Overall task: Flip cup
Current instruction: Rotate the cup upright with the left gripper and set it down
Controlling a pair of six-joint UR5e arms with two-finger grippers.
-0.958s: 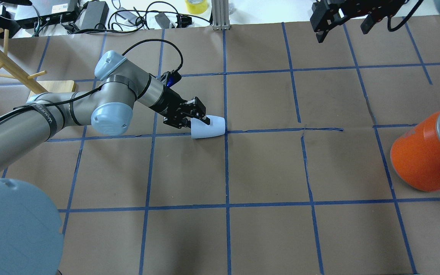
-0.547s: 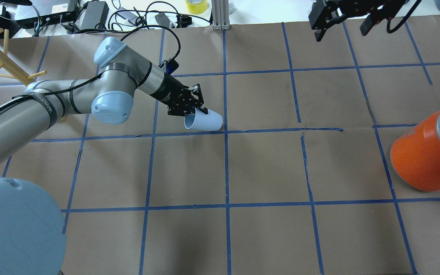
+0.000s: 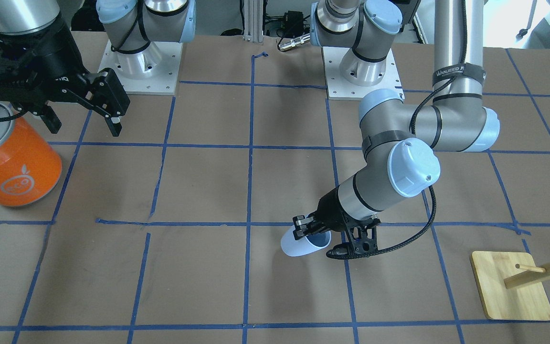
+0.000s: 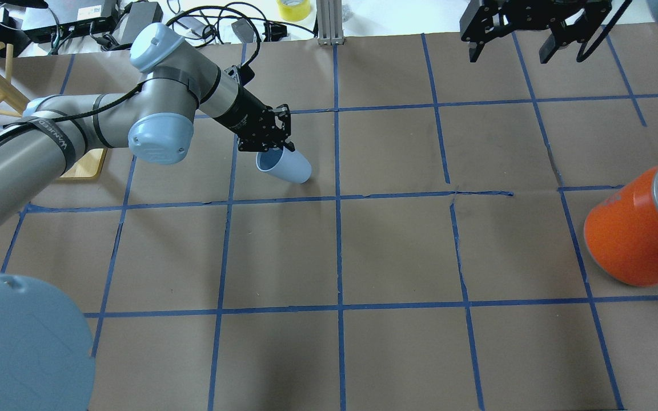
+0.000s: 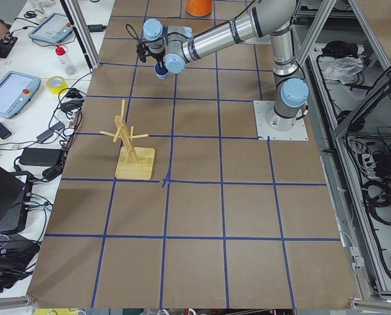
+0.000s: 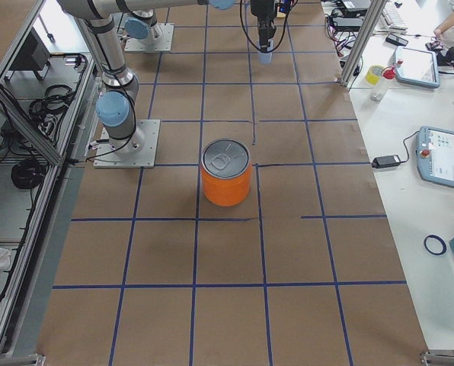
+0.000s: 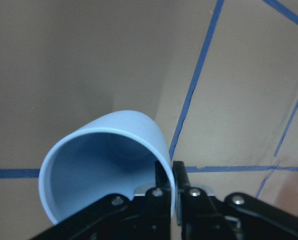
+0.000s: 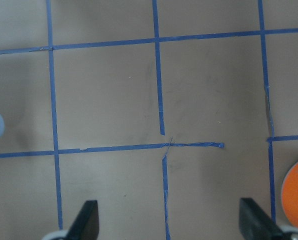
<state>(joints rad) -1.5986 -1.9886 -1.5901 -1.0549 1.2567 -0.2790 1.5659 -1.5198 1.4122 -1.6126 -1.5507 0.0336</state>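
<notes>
The pale lavender-blue cup (image 4: 289, 167) hangs tilted above the brown table, mouth turned up and toward the arm, base pointing down and away. My left gripper (image 4: 279, 149) is shut on its rim, one finger inside and one outside. The left wrist view shows the cup (image 7: 109, 150) with its bluer inside open to the camera and the fingers (image 7: 165, 186) pinching the wall. From the front the cup (image 3: 299, 246) sits under the left gripper (image 3: 306, 230). My right gripper (image 4: 510, 52) is open and empty, high over the far right of the table, on the left as seen from the front (image 3: 84, 128).
A large orange can (image 4: 637, 228) with a silver lid stands at the right edge, on the left as seen from the front (image 3: 12, 167). A wooden peg rack (image 3: 511, 282) on a square base stands at the far left. Cables and power bricks (image 4: 140, 20) lie beyond the table's far edge.
My left gripper has lifted the cup off the table, carried it back and to the left, and turned it from lying on its side to tilted with the mouth upward.
</notes>
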